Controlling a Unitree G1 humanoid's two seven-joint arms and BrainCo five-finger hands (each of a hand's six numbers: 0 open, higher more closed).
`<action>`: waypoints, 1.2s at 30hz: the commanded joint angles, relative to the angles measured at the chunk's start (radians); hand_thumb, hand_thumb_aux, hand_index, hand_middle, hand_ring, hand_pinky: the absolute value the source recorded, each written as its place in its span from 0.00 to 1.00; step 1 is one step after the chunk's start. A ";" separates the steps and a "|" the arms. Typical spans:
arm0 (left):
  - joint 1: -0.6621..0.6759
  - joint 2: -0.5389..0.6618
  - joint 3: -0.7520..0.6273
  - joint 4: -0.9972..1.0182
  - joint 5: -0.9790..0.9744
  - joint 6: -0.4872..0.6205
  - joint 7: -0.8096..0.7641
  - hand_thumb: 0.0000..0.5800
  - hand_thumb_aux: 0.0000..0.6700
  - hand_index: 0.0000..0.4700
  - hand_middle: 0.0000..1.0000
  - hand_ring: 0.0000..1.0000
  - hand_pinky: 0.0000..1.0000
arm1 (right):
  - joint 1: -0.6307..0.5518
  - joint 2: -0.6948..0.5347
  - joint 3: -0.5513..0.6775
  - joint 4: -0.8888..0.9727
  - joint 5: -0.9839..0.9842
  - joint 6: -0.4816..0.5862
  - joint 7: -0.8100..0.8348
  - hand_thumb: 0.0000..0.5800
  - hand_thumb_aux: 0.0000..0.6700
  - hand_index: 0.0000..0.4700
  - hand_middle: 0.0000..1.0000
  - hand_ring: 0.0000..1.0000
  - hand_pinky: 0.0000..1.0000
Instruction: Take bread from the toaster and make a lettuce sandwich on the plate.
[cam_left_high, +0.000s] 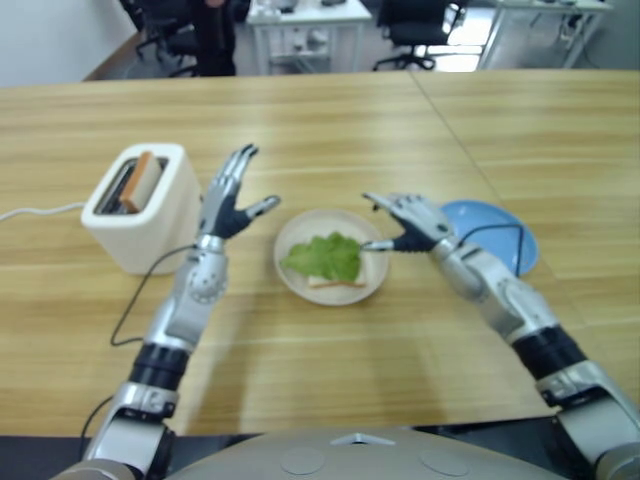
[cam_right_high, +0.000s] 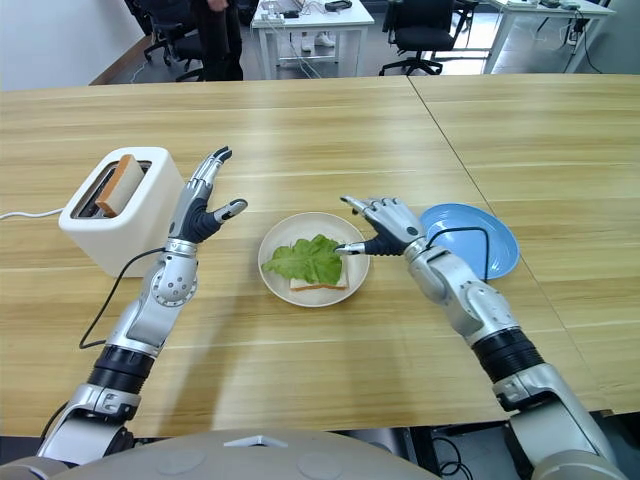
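Observation:
A cream toaster (cam_left_high: 140, 210) stands at the left with one slice of bread (cam_left_high: 146, 178) sticking up from a slot. A cream plate (cam_left_high: 372, 285) in the middle holds a bread slice (cam_left_high: 336, 283) with a green lettuce leaf (cam_left_high: 322, 257) lying on top. My left hand (cam_left_high: 229, 200) hovers open between the toaster and the plate, fingers stretched upward, holding nothing. My right hand (cam_left_high: 405, 221) sits at the plate's right edge, fingers spread, thumb pointing at the lettuce, empty.
A blue plate (cam_left_high: 504, 232) lies just right of my right hand, partly under its wrist. The toaster's white cord (cam_left_high: 35, 212) runs off to the left. Office chairs and a white desk stand beyond the far table edge.

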 joint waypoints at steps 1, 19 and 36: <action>0.035 0.042 0.044 -0.143 0.075 0.054 -0.003 0.00 0.00 0.00 0.00 0.00 0.00 | 0.036 -0.056 -0.106 -0.123 0.000 0.076 0.052 0.00 0.00 0.00 0.00 0.00 0.00; 0.000 0.376 0.238 0.152 0.317 0.547 -0.234 0.00 0.00 0.00 0.00 0.00 0.00 | 0.169 0.107 -0.276 -0.206 0.280 0.064 0.065 0.00 0.00 0.00 0.00 0.00 0.00; -0.023 0.386 0.194 0.209 0.190 0.513 -0.121 1.00 1.00 0.98 1.00 1.00 1.00 | 0.176 0.110 -0.280 -0.195 0.250 0.061 0.062 0.00 0.00 0.00 0.00 0.00 0.00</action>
